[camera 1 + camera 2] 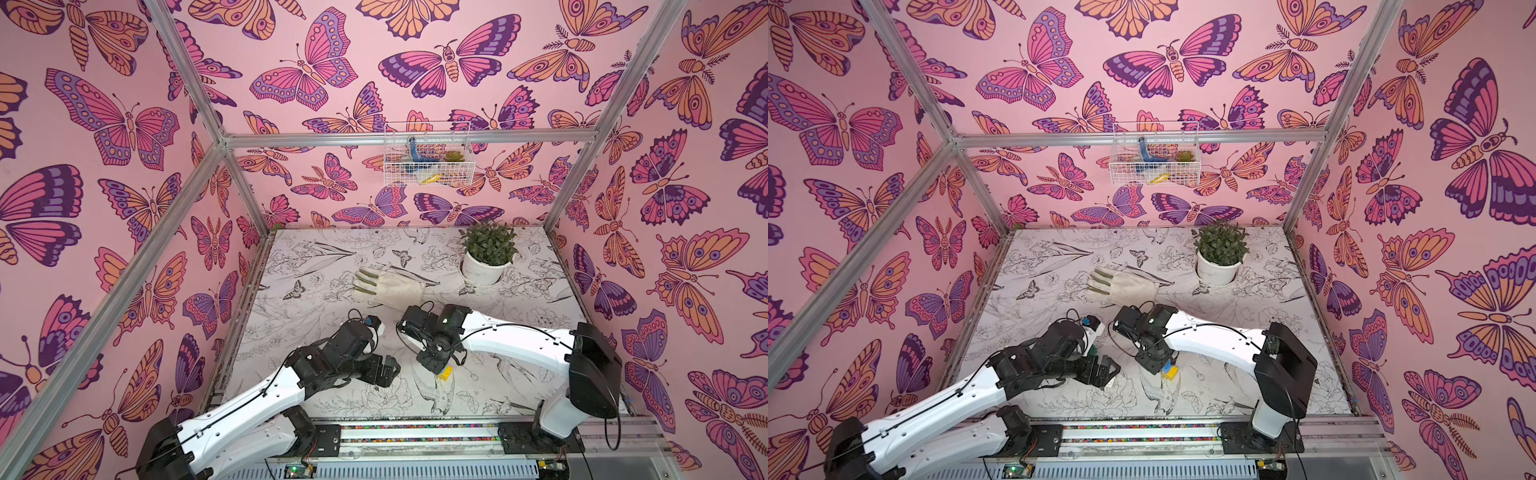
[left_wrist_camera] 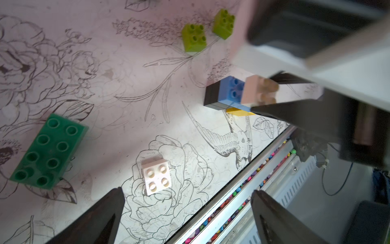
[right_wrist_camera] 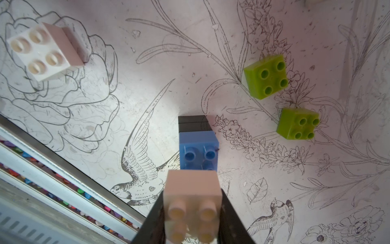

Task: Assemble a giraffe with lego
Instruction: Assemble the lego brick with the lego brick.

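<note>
Now right jaws clamp white brick (image 3: 193, 190) over blue brick (image 3: 198, 147); left jaws wide, near front rail (image 2: 232, 184).

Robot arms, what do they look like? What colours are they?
The left arm and right arm have smooth white shells with chunky black joints. Thin black cables loop along them. The left pincer has dark, tapering fingers; the right pincer's look alike.
</note>
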